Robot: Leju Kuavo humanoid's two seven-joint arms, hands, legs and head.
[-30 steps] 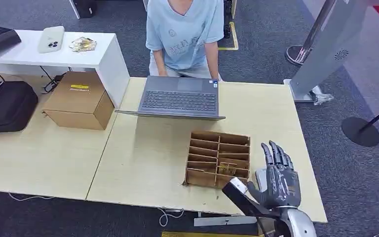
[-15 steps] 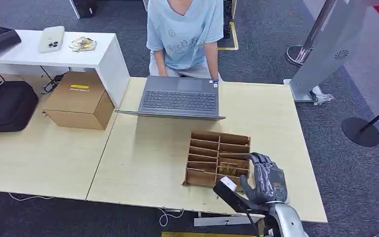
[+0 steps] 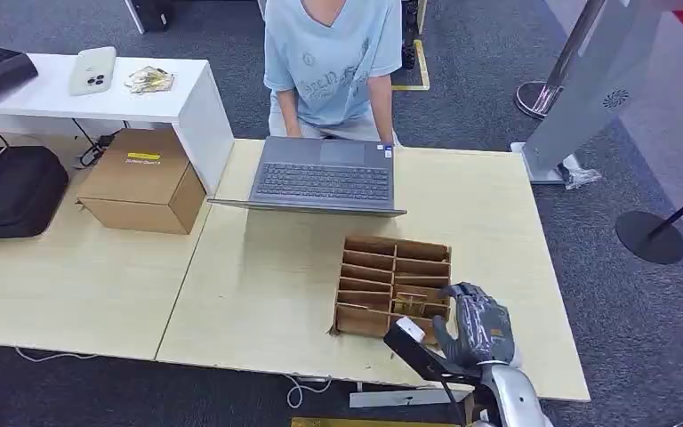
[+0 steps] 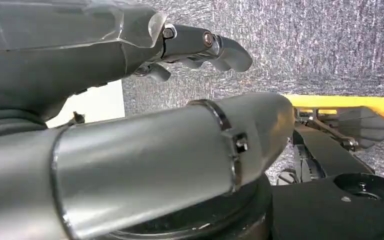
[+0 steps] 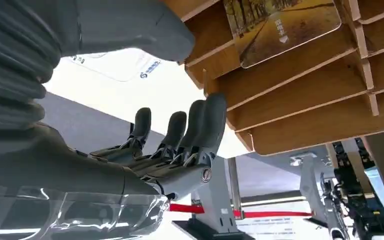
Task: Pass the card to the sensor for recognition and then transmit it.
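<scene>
1. The right hand (image 3: 478, 326) is hovering at the near right corner of the cardboard organizer (image 3: 393, 286), fingers (image 5: 200, 125) apart, holding nothing.
2. The card (image 5: 281, 27) is lying in a near compartment beside the fingertips.
3. The left hand (image 4: 130, 55) is hanging over carpet, fingers nearly straight, gripping nothing.
4. A laptop (image 3: 324, 175) and a person (image 3: 327, 64) are sitting beyond the organizer.

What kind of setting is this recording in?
Probably an office or reception-style test area: a person sits at a laptop on a wooden table, with grey carpet and a barrier post.
</scene>
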